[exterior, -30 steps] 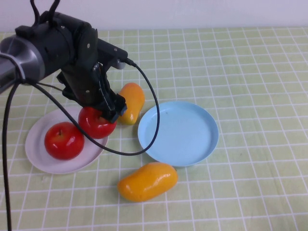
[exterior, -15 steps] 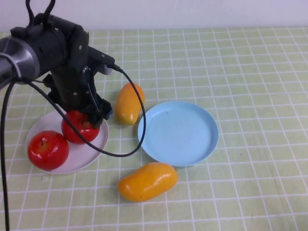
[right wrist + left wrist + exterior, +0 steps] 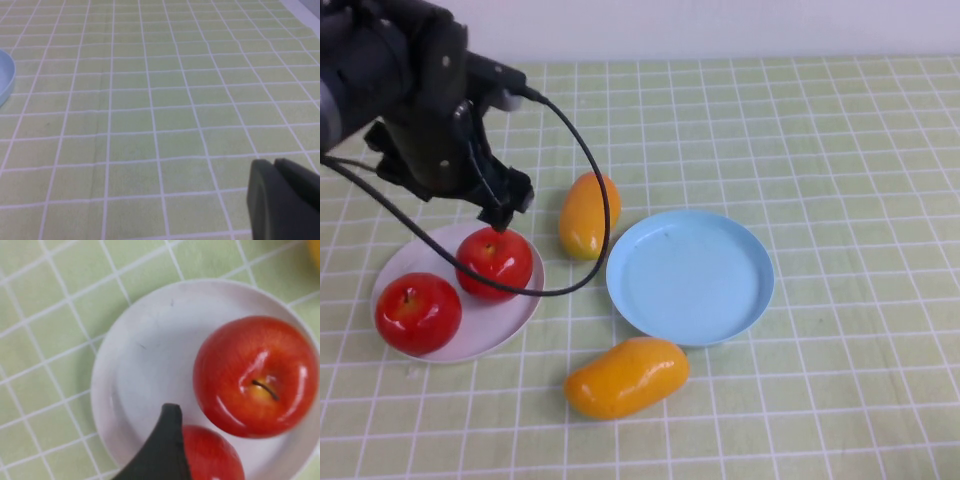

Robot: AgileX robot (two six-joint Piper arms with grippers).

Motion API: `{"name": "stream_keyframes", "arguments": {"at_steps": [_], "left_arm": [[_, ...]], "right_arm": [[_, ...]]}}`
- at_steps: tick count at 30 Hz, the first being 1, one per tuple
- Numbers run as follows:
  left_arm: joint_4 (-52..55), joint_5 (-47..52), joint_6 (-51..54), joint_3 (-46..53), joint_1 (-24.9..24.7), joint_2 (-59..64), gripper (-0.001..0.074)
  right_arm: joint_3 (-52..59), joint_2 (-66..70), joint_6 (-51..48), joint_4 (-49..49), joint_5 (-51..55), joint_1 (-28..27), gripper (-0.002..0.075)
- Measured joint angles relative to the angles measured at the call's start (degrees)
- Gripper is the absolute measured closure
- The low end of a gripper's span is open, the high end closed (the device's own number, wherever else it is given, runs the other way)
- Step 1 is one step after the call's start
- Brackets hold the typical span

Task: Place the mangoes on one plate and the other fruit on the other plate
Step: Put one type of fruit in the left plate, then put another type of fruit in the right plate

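Note:
Two red apples (image 3: pixel 495 262) (image 3: pixel 417 312) lie on the white plate (image 3: pixel 510 312) at the left. My left gripper (image 3: pixel 498 208) hangs open just above the farther apple and holds nothing. In the left wrist view one dark finger (image 3: pixel 167 445) reaches over the white plate (image 3: pixel 145 365), with one apple (image 3: pixel 257 375) beyond it and the other apple (image 3: pixel 212 457) right beside it. One mango (image 3: pixel 588 213) lies between the two plates. The other mango (image 3: pixel 627 376) lies in front of the light blue plate (image 3: pixel 740 300), which holds nothing. My right gripper (image 3: pixel 275 167) is shut over bare cloth.
A green checked cloth (image 3: pixel 840 150) covers the table. The left arm's black cable (image 3: pixel 590 160) loops down over the white plate's right edge. The blue plate's rim (image 3: pixel 4 75) shows at the edge of the right wrist view.
The left gripper set its apple on the white plate beside the other, let go and rose toward the back left. The other apple slid left on the plate.

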Motion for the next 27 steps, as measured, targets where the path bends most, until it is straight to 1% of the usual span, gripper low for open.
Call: {"name": "stream_keyframes", "arguments": {"at_steps": [2,4,5,6,8,9,11,13,16,21,27], "left_arm": [[0.0,-0.1,-1.5,1.3,0.0,-4.1,0.0071],[0.0,-1.0,-2.7,4.7,0.0,-9.4,0.0128],[0.0,-1.8,-3.1,7.0,0.0,-13.3,0.0196],[0.0,-2.9,-3.5,9.6,0.0,-16.0,0.0285],[0.0,-4.9,-4.3,14.5,0.0,-22.8,0.0503],[0.0,-5.8,-4.9,17.3,0.0,-26.0,0.0583],[0.0,-7.0,-6.6,22.0,0.0,-31.5,0.0663],[0.0,-7.6,-7.8,26.5,0.0,-36.7,0.0699],[0.0,-8.5,-8.9,32.3,0.0,-45.2,0.0721],[0.1,-8.4,-10.8,39.4,0.0,-58.1,0.0729],[0.1,-4.3,-11.3,42.8,0.0,-67.9,0.073]], "right_arm": [[0.0,0.0,0.0,0.0,0.0,0.0,0.0743],[0.0,0.0,0.0,0.0,0.0,0.0,0.0743],[0.0,0.0,0.0,0.0,0.0,0.0,0.0742],[0.0,0.0,0.0,0.0,0.0,0.0,0.0742],[0.0,0.0,0.0,0.0,0.0,0.0,0.0743],[0.0,0.0,0.0,0.0,0.0,0.0,0.0742],[0.0,0.0,0.0,0.0,0.0,0.0,0.0743],[0.0,0.0,0.0,0.0,0.0,0.0,0.0742],[0.0,0.0,0.0,0.0,0.0,0.0,0.0742],[0.0,0.0,0.0,0.0,0.0,0.0,0.0742],[0.0,0.0,0.0,0.0,0.0,0.0,0.0742]]}}
